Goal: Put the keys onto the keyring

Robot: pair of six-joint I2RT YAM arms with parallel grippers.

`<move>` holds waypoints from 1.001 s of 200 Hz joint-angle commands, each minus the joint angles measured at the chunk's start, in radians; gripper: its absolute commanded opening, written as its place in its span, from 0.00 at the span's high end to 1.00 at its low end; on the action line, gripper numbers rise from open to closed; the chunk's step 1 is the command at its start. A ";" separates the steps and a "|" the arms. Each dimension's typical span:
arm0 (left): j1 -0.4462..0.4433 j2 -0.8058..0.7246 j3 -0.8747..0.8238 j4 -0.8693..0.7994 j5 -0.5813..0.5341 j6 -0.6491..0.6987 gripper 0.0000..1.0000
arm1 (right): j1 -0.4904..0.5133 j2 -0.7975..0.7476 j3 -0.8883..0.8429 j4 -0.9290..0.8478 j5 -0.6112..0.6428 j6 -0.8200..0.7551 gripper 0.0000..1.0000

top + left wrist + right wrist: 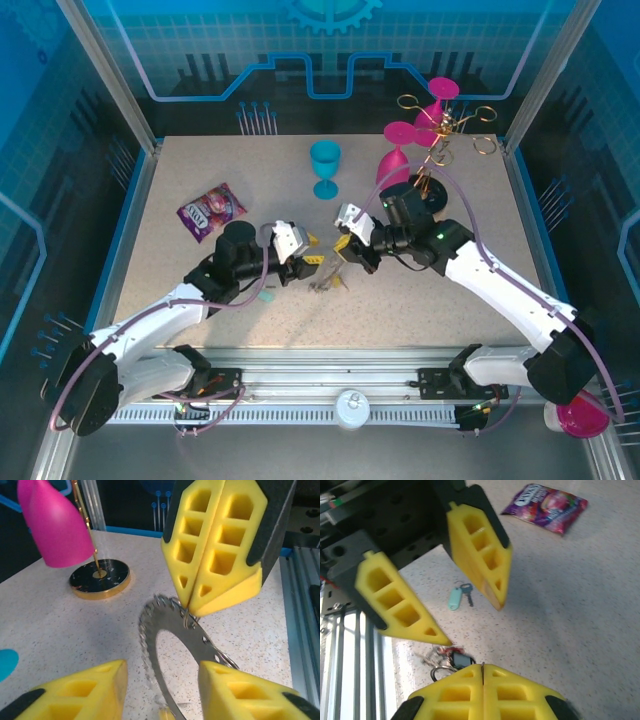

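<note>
left pincer (161,672) parted, right pincer (482,667) closed

We are looking into a robot lab, at a fenced test cell. The left arm (150,325) at 7 o'clock and the right arm (505,290) at 4 o'clock are standing bolted to a metal rail (300,385) at 6 o'clock, lilac cables (476,243) trailing along them. A speckled table (200,170) is sitting inside metal posts (105,70) rising at 10 and 2 o'clock. Blue panels (200,40) printed with circuit lines and a gear (330,12) are closing it in at 9, 12 and 3 o'clock.
</note>
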 commanded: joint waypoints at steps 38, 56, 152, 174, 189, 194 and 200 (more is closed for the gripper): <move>-0.005 0.013 -0.019 0.073 0.168 0.041 0.69 | -0.003 -0.060 -0.063 0.129 -0.179 -0.142 1.00; -0.005 0.023 -0.021 0.077 0.192 0.043 0.71 | 0.002 -0.065 -0.072 0.142 -0.197 -0.156 1.00; -0.008 0.031 -0.030 0.107 0.243 0.048 0.76 | 0.039 -0.064 -0.090 0.185 -0.195 -0.144 1.00; -0.006 0.029 -0.030 0.108 0.237 0.048 0.75 | 0.047 -0.057 -0.090 0.182 -0.199 -0.149 1.00; -0.008 0.027 -0.030 0.111 0.244 0.046 0.75 | 0.052 -0.050 -0.088 0.176 -0.193 -0.152 1.00; -0.007 0.027 -0.029 0.111 0.245 0.047 0.75 | 0.054 -0.047 -0.087 0.175 -0.190 -0.153 1.00; -0.007 0.026 -0.030 0.111 0.247 0.046 0.75 | 0.056 -0.044 -0.084 0.172 -0.187 -0.155 1.00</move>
